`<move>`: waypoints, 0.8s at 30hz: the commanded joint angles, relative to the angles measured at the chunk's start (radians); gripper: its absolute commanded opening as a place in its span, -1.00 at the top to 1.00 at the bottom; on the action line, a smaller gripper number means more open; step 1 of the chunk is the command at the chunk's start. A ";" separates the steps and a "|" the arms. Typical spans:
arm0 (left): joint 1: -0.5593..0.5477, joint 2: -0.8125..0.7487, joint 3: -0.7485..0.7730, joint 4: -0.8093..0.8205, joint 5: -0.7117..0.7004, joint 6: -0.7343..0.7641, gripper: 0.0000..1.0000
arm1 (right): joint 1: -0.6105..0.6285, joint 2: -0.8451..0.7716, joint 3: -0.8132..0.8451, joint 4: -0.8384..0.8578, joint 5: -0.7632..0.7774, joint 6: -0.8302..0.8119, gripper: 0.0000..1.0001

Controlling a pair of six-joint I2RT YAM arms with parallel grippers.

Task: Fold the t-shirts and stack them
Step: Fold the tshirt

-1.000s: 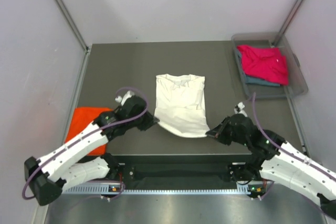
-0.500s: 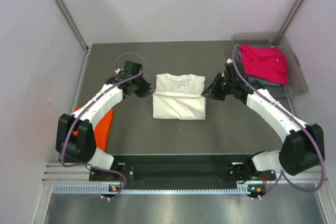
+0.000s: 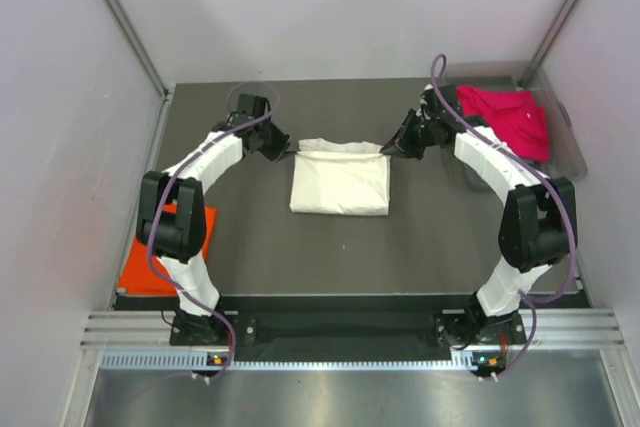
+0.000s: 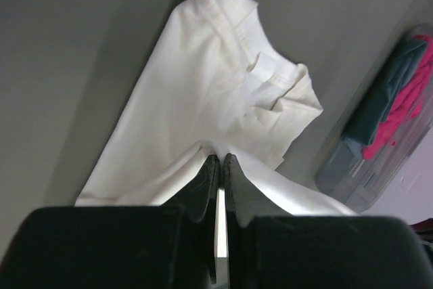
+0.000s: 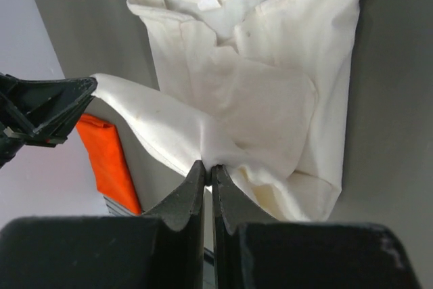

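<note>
- The cream-white t-shirt (image 3: 340, 182) is lying in the middle of the dark table (image 3: 440, 242), doubled over into a rough rectangle.
- The left fingers (image 3: 285, 150) are pinching the shirt's far left corner; in the left wrist view they (image 4: 213, 167) are clenching a thin ridge of cream cloth (image 4: 203, 86), with the pads pressed together on it.
- The right fingers (image 3: 393, 147) are gripping the far right corner; in the right wrist view they (image 5: 200, 170) are clamping a fold of the same shirt (image 5: 270, 99).
- The upper layer of cloth is stretching between the two grips along the far edge, raised a little off the layer beneath.
- The collar and a folded-in sleeve are showing on the lower layer in both wrist views.
- Both arms are reaching far across the table, one on each side of the shirt.
- The orange t-shirt (image 3: 145, 269) is lying folded at the near left edge of the table, well apart from the cream one and partly behind the left arm.
- The magenta-pink t-shirt (image 3: 508, 119) is sitting in a clear bin (image 3: 565, 162) at the far right corner.
- The grey-blue t-shirt (image 4: 379, 106) is lying under it in the same bin.
</note>
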 commanded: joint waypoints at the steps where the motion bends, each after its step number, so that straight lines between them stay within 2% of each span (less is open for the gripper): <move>1: 0.012 0.046 0.108 0.084 0.048 0.034 1.00 | -0.037 0.036 0.070 0.010 -0.033 -0.034 1.00; 14: 0.036 0.237 0.253 0.089 0.069 0.046 1.00 | -0.099 0.262 0.201 0.051 -0.123 -0.020 1.00; 24: 0.051 0.352 0.356 0.103 0.115 0.029 1.00 | -0.119 0.376 0.322 0.048 -0.146 -0.003 1.00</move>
